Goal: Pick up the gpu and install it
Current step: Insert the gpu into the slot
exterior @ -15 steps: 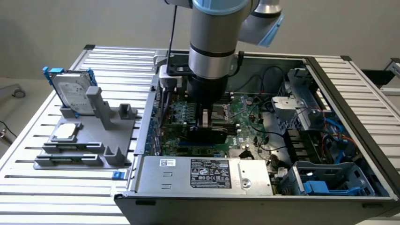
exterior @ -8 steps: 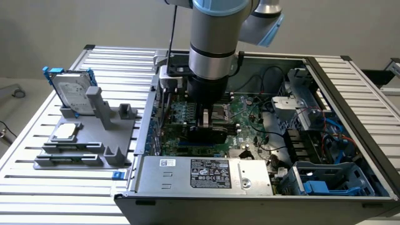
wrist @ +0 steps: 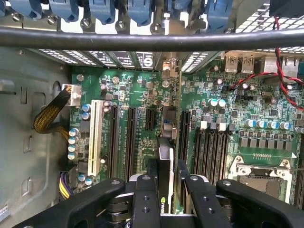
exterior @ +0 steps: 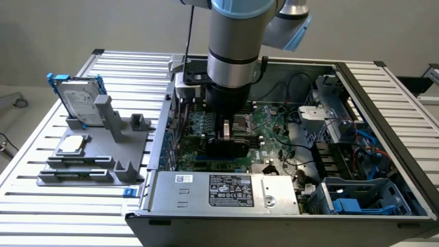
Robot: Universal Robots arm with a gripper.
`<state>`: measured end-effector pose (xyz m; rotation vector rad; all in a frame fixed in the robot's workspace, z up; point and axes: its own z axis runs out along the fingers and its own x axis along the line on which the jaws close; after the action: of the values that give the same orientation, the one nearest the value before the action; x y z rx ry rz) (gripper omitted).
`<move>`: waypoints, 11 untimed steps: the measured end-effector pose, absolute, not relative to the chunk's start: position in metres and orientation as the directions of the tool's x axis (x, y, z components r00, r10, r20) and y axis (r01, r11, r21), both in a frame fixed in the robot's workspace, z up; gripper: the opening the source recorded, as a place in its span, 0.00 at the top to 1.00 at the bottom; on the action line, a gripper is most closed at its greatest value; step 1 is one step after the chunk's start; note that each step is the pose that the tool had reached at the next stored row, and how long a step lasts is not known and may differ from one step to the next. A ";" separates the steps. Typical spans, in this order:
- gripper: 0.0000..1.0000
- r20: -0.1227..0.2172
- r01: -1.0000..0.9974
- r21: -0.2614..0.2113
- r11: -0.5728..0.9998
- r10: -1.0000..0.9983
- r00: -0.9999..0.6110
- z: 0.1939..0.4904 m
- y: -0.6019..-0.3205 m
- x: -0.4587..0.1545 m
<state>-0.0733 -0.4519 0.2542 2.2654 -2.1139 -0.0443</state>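
The gpu is seen edge-on between my fingers: a thin card with a green board edge and a black shroud. It stands upright inside the open computer case, low over the black expansion slots of the motherboard, with its silver bracket end reaching toward the case's rear slot openings. My gripper is shut on the gpu. In the exterior view the gripper hangs straight down into the case, with the dark gpu below it just above the board.
A black bar crosses close over the slot area. A white slot, CPU socket and red-black wires flank the card. Power supply and blue drive cage fill the case front. Outside, a grey stand holds a blue-framed drive and a flat silver CPU.
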 end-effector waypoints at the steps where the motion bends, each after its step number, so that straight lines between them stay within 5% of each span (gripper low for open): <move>1: 0.73 0.007 -0.996 0.051 -0.071 -0.997 0.071 0.254 -0.452 -0.073; 11: 0.73 0.000 -0.996 0.050 -0.079 -0.997 0.080 0.257 -0.454 -0.073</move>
<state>-0.0733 -0.4536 0.2570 2.2802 -2.1056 -0.0526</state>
